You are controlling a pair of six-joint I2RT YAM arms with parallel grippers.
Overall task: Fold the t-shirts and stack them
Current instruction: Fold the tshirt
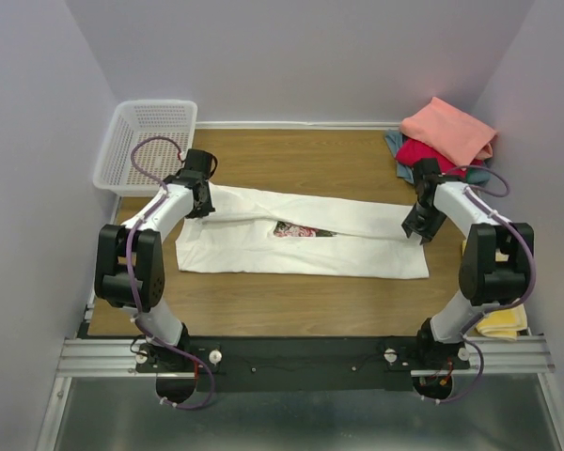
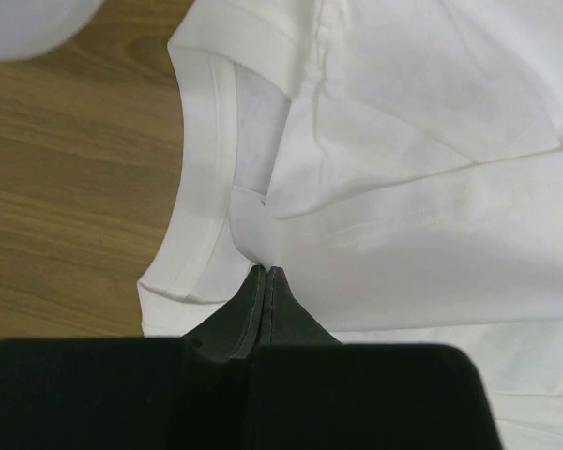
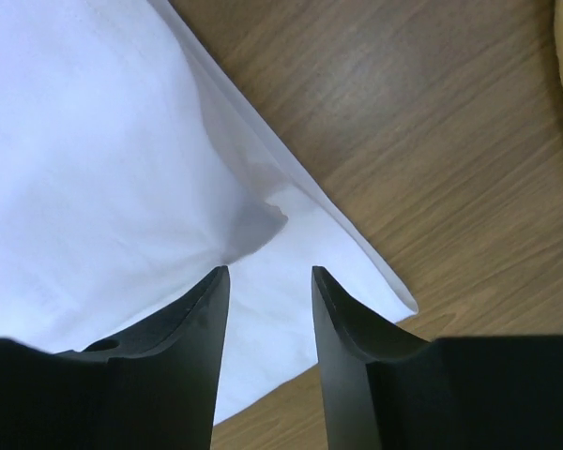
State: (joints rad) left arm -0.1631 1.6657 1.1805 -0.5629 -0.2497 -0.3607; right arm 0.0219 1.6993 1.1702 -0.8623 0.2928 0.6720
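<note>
A large white t-shirt [image 1: 301, 240] lies across the table, folded lengthwise into a long band, with a strip of its floral print [image 1: 304, 229] showing in the middle. My left gripper [image 2: 266, 272] is shut, pinching a fold of the shirt [image 2: 403, 187] right beside the collar [image 2: 206, 169]; in the top view that gripper [image 1: 201, 205] is at the shirt's left end. My right gripper [image 3: 270, 272] stands open just above the shirt's [image 3: 103, 169] right end, with cloth beneath the gap and nothing gripped. The top view shows it [image 1: 416, 228] at the hem.
Folded shirts are stacked at the back right: salmon-pink [image 1: 448, 130] on top, crimson [image 1: 423, 153] and grey-blue [image 1: 395, 143] below. A white mesh basket [image 1: 146, 141] stands at the back left. A yellow cloth [image 1: 503, 322] lies by the right arm's base.
</note>
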